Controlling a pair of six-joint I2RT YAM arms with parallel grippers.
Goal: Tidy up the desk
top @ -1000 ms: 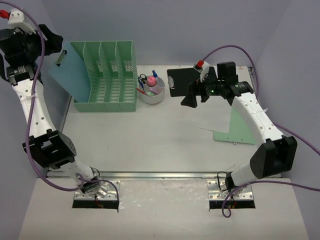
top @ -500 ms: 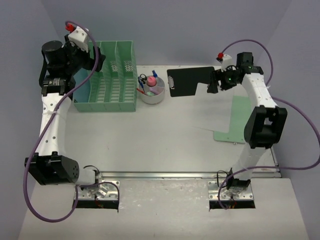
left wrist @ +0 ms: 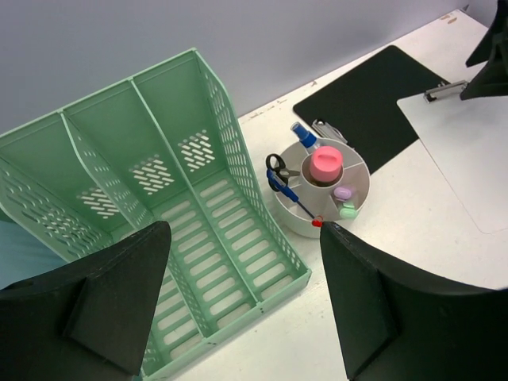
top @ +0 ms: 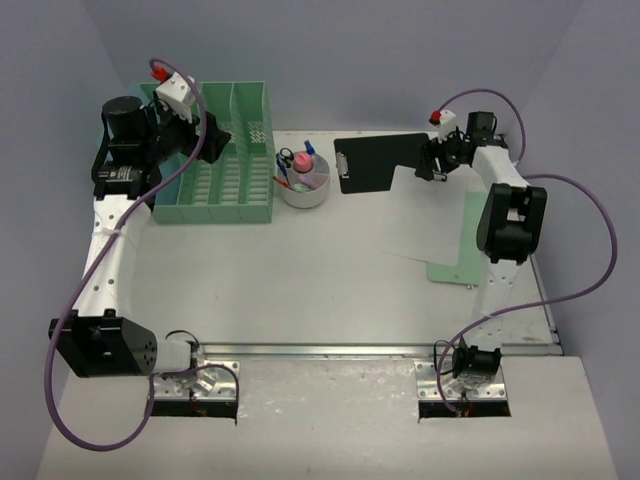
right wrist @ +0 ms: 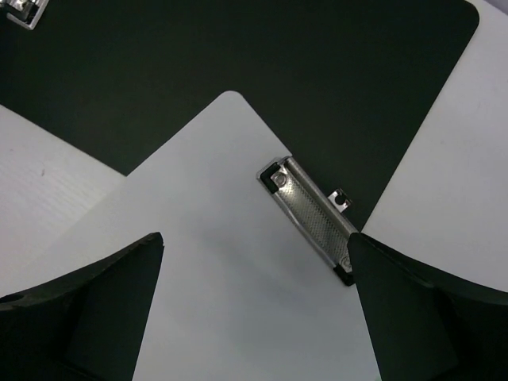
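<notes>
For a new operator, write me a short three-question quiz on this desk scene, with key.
1. True or false: the right claw is shut on the white clipboard.
2. What does the white clipboard's clip end lie on? A) a black clipboard B) a laptop C) a book
3. Fill in: the scissors stand in the round ____ beside the file rack.
Key: 1 false, it is open; 2 A; 3 holder.

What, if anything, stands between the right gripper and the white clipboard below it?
Nothing visible does. The right gripper hangs open above the white clipboard, near its metal clip, and the wrist view shows nothing between them. The white clipboard lies partly on a black clipboard, which is under it, not in the way.
</notes>
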